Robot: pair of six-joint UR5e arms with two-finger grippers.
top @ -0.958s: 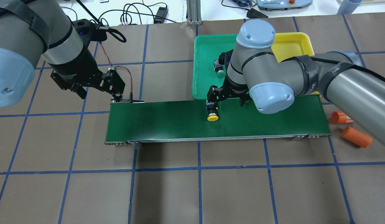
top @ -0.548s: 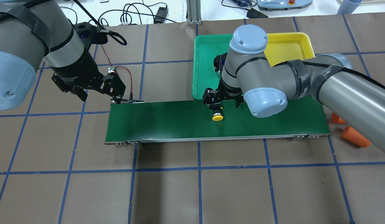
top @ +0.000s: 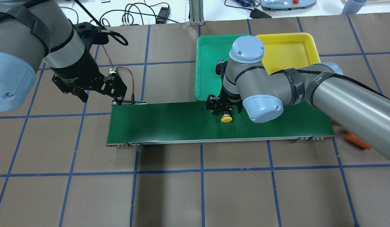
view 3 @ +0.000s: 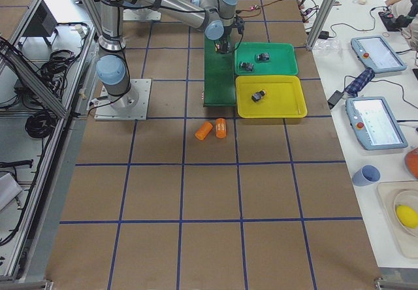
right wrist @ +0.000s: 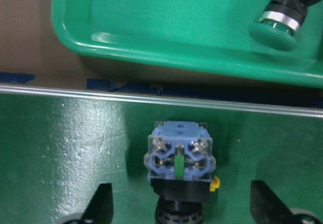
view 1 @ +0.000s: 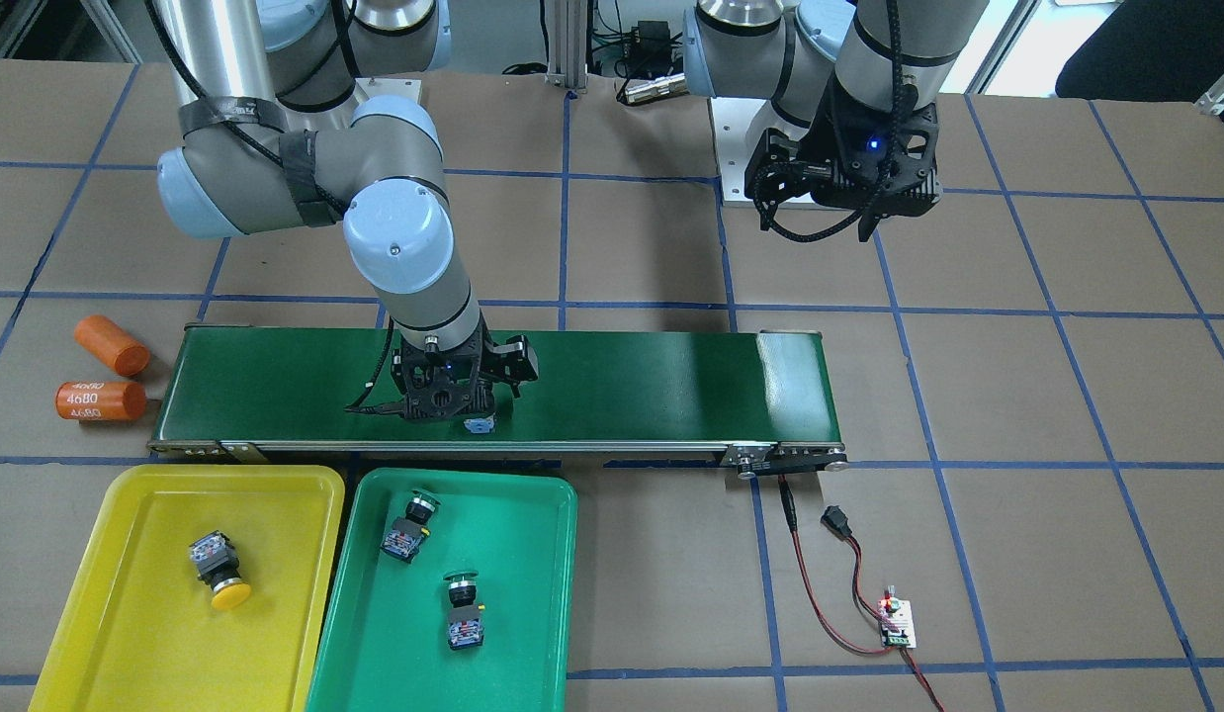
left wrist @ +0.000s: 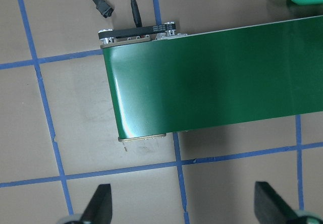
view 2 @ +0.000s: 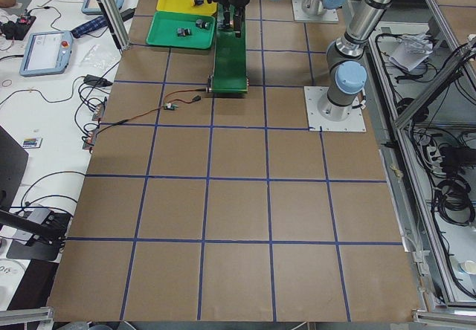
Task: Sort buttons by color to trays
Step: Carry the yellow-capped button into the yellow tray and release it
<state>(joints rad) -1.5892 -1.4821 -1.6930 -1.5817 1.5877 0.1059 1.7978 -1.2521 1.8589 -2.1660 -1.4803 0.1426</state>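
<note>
- The right gripper [top: 225, 108] has come down towards the belt [top: 166, 123] over the last second.
- The yellow button [top: 226, 118] has shifted along the belt towards the end nearest the yellow tray, so it now sits between the gripper's fingers. It looks as if the belt is carrying it and the gripper is lowering onto it.
- The right gripper's fingers [right wrist: 101, 201] are wide apart, one on each side of the button, with clear belt showing between each finger and the button. Nothing is gripped yet.
- The button lies on its side directly below the gripper. Its blue contact block faces the green tray [view 1: 533, 593] and its cap points the other way.
- The green tray's rim lies just beyond the gripper, past the belt's edge. The yellow tray is further off to the gripper's side.
- Two green buttons [view 1: 408, 526] lie in the green tray and a sorted yellow button [view 1: 219, 571] lies in the yellow one, so the button on the belt appears to be the last to sort.
- Next, the fingers probably need to close on the button while it drifts. Closing late could clip the block and tip it.
- The left gripper [left wrist: 184, 204] has barely moved. It hangs above the belt's far end, holding nothing, with its fingers spread.
</note>
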